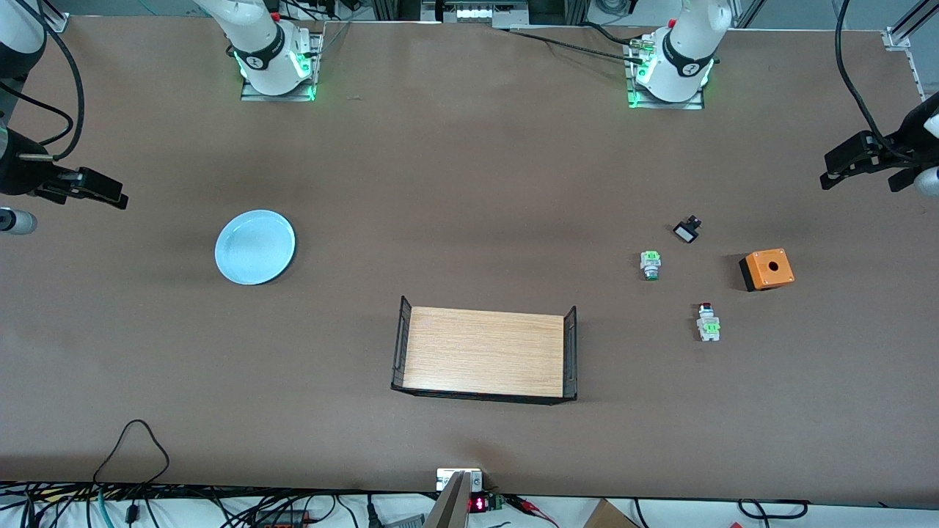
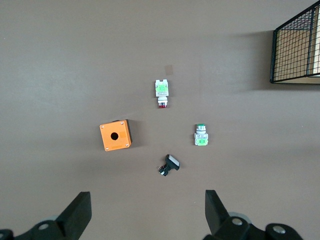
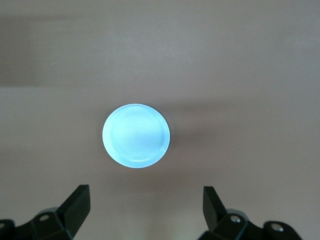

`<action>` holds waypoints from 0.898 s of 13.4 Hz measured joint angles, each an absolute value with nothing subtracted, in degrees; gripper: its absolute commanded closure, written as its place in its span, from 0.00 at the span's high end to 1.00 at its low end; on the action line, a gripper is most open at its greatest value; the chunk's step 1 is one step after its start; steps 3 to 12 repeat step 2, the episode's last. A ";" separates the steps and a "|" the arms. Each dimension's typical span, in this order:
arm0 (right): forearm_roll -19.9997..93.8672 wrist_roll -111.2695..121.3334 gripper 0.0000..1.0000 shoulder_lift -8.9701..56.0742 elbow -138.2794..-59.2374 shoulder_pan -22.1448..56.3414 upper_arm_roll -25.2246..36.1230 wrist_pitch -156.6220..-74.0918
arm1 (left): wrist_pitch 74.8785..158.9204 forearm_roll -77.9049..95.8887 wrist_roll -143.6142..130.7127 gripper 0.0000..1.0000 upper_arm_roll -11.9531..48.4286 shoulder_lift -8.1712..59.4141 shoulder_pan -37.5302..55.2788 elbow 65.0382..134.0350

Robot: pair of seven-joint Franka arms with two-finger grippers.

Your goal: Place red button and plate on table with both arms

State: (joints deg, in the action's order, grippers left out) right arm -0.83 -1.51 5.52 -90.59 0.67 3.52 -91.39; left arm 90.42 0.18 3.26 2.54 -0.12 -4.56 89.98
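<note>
The red button (image 1: 707,320) (image 2: 162,92) lies on the brown table (image 1: 469,183) toward the left arm's end, its small red cap pointing toward the robots' bases. Toward the right arm's end, the pale-blue plate (image 1: 254,246) (image 3: 136,135) lies flat on the table. My left gripper (image 1: 836,172) (image 2: 147,200) hangs high over the table's edge at its own end, open and holding nothing. High over the table edge, off to one side of the plate, my right gripper (image 1: 103,192) (image 3: 145,195) is also open with nothing between its fingers.
A green-capped button part (image 1: 650,264) (image 2: 200,136), a small black-and-white part (image 1: 687,230) (image 2: 170,164) and an orange box (image 1: 766,269) (image 2: 115,135) lie around the red button. A wooden tray with black wire ends (image 1: 484,353) (image 2: 300,47) sits mid-table.
</note>
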 measured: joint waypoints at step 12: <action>-0.83 -1.51 1.00 5.28 -90.51 0.69 3.52 -91.38 | 90.42 0.18 3.26 1.00 2.54 -0.12 -4.56 89.98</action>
